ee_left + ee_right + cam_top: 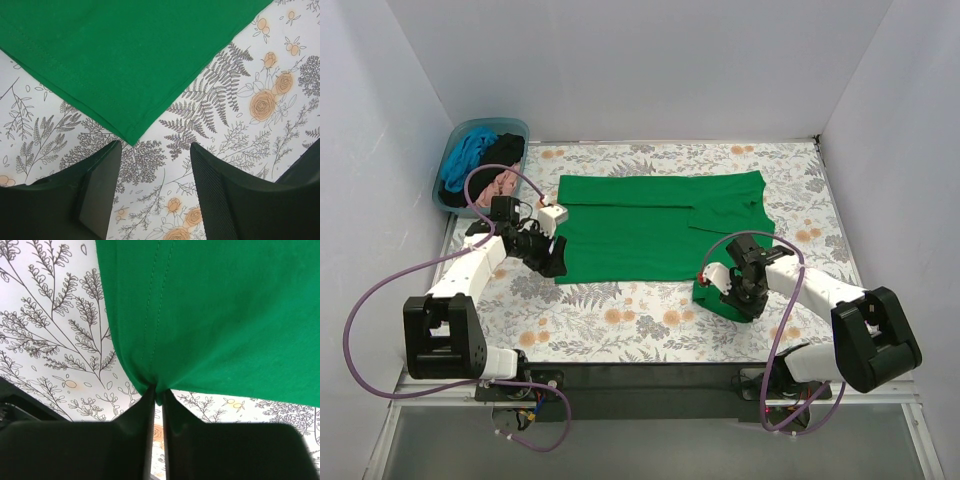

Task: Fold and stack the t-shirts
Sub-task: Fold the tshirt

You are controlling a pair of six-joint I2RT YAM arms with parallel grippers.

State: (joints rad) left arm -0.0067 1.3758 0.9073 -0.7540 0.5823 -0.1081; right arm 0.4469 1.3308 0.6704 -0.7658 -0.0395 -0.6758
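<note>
1. A bright green soft fabric t-shirt (655,225) lies spread flat in the middle of the grey and orange floral-patterned tablecloth (620,320).
2. Its long axis runs left to right across the table, and its edges sit roughly square to the table's sides.
3. The left gripper (553,260) sits at the shirt's near-left corner.
4. In the left wrist view its fingers (100,190) are spread apart, and the gripper (156,148) is raised over the cloth.
5. The stitched corner of the shirt (125,50) points down into the gap between them and stops just short of the tips. Nothing is held.
6. The right gripper (725,290) is at the shirt's near-right corner, where green fabric is bunched into a lump off the main rectangle.
7. In the right wrist view this gripper (157,390) is pressed together on a gathered fold of the shirt (225,315), with a double seam line running down into the pinch.
8. Which end of the shirt is the collar cannot be told.
9. A pale blue plastic tub (485,123) stands at the far-left corner, well apart from the green shirt.
10. It holds a crumpled teal-blue garment (468,155), a black garment (506,145) and a dusty pink garment (500,185).
</note>
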